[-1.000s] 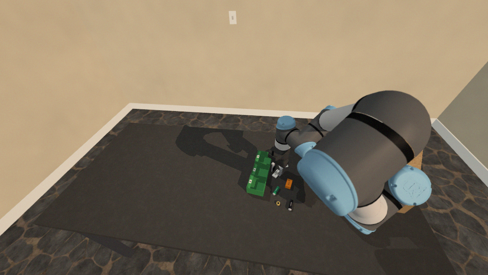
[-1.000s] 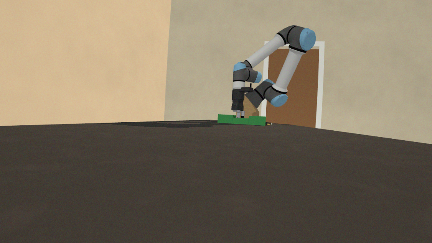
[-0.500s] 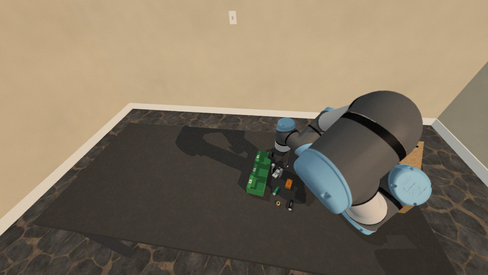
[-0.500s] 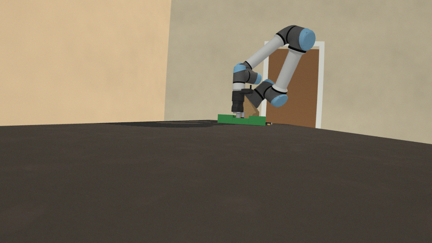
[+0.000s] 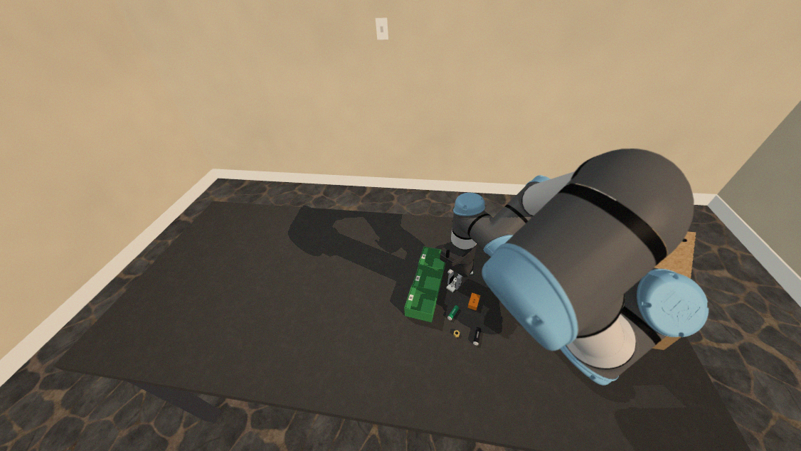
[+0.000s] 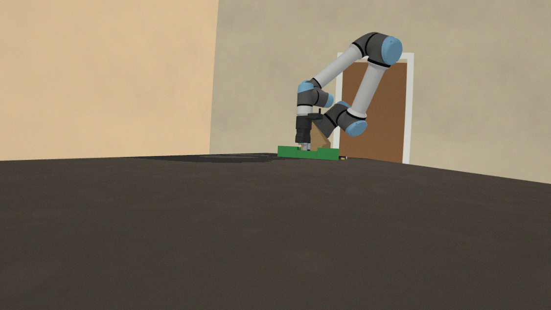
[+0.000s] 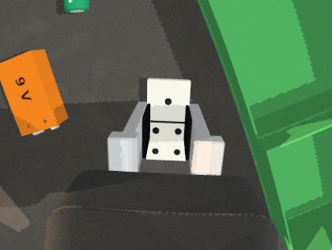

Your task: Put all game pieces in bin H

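Observation:
A white domino (image 7: 167, 96) with black dots lies on the dark table beside a row of three joined green bins (image 5: 424, 306) (image 6: 325, 154) (image 7: 247, 38). My gripper (image 7: 167, 119) (image 5: 452, 282) (image 6: 305, 146) is down at table level, and its two grey fingers press against the domino's long sides, so it is shut on it. The far end of the domino sticks out past the fingertips. The bins carry small white labels that are too small to read, so I cannot tell which one is H. The compartments that show in the wrist view are empty.
An orange 9V battery (image 5: 474, 301) (image 7: 34, 92) and a green AA battery (image 5: 452, 312) lie close by on the side away from the bins. A black battery (image 5: 476, 336) and a small yellow ring (image 5: 457, 333) lie nearer the table's front.

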Tool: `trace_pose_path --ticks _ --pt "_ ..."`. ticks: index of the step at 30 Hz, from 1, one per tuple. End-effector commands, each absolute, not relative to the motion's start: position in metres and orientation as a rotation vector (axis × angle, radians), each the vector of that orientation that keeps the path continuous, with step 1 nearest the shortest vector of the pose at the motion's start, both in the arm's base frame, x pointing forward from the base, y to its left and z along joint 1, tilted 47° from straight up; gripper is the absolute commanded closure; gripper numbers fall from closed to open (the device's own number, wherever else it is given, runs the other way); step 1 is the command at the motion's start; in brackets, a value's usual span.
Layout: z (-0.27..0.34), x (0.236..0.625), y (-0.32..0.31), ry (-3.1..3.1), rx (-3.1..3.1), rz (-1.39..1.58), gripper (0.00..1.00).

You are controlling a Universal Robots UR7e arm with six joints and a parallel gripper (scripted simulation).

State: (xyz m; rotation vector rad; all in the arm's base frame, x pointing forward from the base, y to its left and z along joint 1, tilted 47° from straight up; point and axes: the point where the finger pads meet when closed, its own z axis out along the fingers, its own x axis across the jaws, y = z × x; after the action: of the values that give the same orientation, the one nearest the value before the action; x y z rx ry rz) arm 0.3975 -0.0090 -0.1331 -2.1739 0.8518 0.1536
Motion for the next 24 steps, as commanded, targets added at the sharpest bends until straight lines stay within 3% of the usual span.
trace_pose_path --ticks 1,24 --pt "-0.133 0.3977 -0.0095 0.852 -2.174 0.152 0.51" --pt "-0.1238 0.3956 -0.0189 0.852 -2.174 0.152 0.51"
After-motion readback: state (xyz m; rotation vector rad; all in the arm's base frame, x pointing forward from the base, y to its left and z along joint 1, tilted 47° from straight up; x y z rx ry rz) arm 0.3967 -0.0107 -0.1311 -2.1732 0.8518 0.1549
